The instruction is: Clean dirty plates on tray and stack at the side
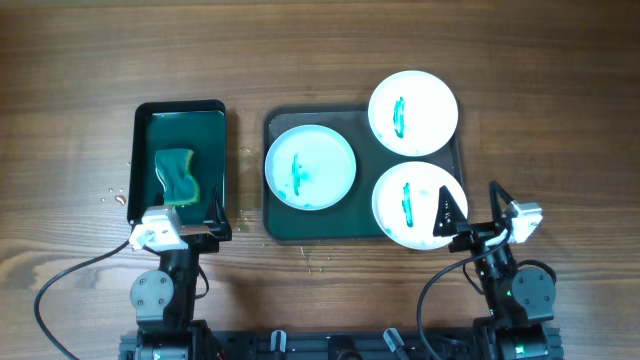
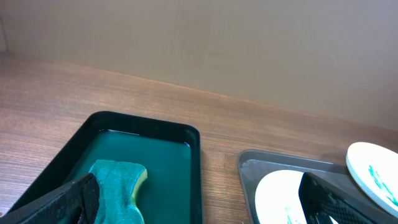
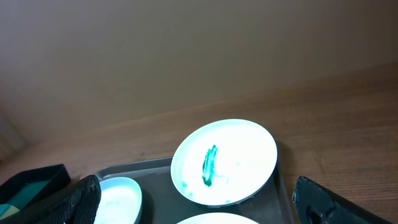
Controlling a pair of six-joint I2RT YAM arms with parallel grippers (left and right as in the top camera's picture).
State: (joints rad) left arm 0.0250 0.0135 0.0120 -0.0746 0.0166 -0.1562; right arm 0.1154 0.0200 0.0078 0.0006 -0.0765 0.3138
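Three white plates with green streaks lie on the dark green tray [image 1: 345, 226]: one at the left [image 1: 310, 167], one at the back right [image 1: 413, 112] overhanging the rim, one at the front right [image 1: 412, 205]. My left gripper [image 1: 178, 222] is open and empty, at the near end of the bin. My right gripper [image 1: 472, 206] is open and empty, with one finger over the front right plate's edge. The right wrist view shows the back right plate [image 3: 224, 162], the left plate [image 3: 118, 196], the tray [image 3: 155, 167] and its open jaws [image 3: 196, 208].
A smaller black-rimmed green bin [image 1: 146, 150] stands left of the tray and holds a green sponge [image 1: 176, 177]. The left wrist view shows the sponge [image 2: 118, 186], the bin [image 2: 149, 127], the tray rim [image 2: 280, 160] and the open jaws [image 2: 199, 208]. Water drops dot the wooden table.
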